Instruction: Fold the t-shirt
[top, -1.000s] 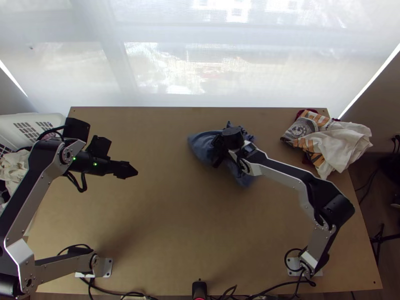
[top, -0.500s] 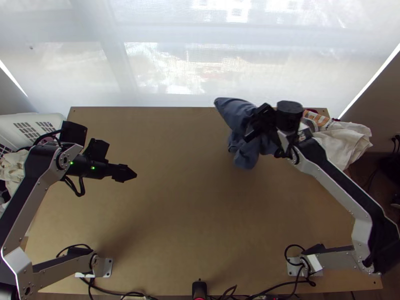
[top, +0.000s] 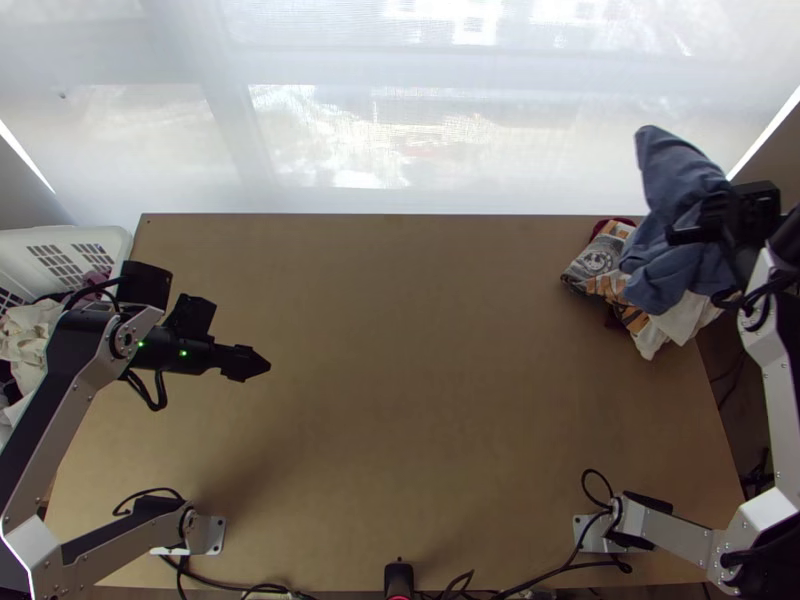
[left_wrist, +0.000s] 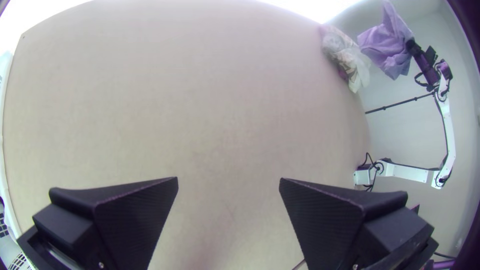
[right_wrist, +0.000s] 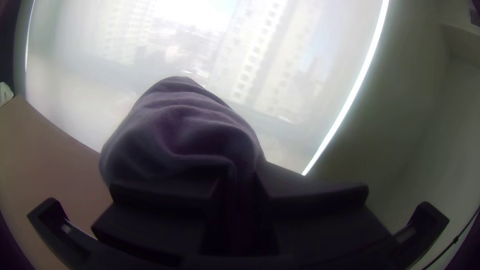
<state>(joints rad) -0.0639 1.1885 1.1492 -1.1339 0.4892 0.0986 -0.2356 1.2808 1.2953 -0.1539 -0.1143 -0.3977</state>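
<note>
At the bench's (top: 400, 420) far right, the t-shirt (top: 680, 250), clamped in the right pincer (right_wrist: 237, 195), may be snagged on piled cloths (top: 600, 262) if lowered, while the left pincer (left_wrist: 228, 181) is spread wide, empty.

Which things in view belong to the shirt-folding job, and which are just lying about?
For the job:
blue shirt, bunched in the right gripper
left gripper, open and empty

Just lying about:
printed and white cloths, far right
white basket, far left

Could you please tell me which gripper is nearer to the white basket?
Left. The left gripper hangs over the table near the basket; the right gripper is far off, near the table's far right corner.
</note>
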